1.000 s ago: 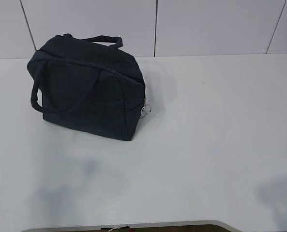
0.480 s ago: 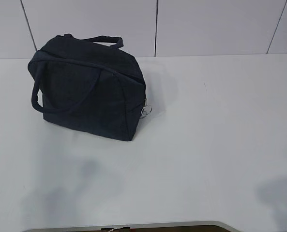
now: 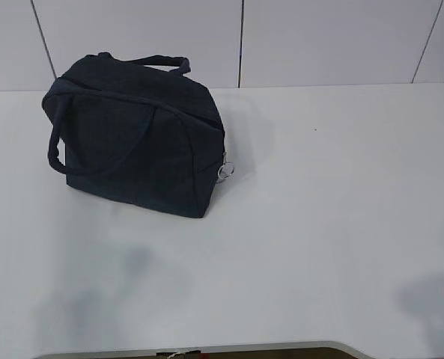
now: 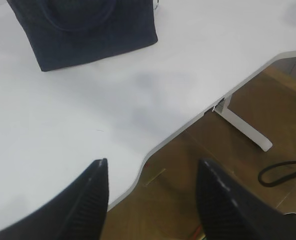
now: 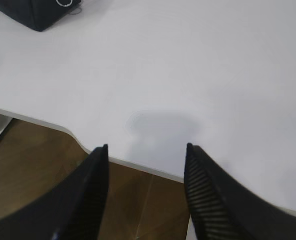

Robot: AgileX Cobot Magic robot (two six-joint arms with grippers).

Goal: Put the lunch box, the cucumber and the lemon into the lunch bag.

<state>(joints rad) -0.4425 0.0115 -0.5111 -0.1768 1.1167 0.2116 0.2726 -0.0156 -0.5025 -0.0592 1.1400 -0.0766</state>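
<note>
Exterior view gives you the boxy dark navy fabric lunch bag (image 3: 135,142) standing upright in the upper left of the frame on the white table (image 3: 319,224), one loop handle up at the back, the other hanging down over the front, and its silver ring pull (image 3: 224,171) hanging at the right-hand end; the top zipper looks closed, though the dark cloth makes that hard to confirm. You will find no lunch box, cucumber or lemon in any of the three views, so either they are already inside or out of frame; you cannot tell which. Your left gripper (image 4: 150,172) sits at the bottom of the left wrist view, jaws apart and holding nothing, over the table's near edge, with the bag ahead of it toward the upper left. Your right gripper (image 5: 147,149) is likewise spread and empty at the bottom of its view, with only the bag's corner and ring showing at the far upper left. The bag lies on the left arm's side, so that arm looks nearer; its long axis runs left to right.
</note>
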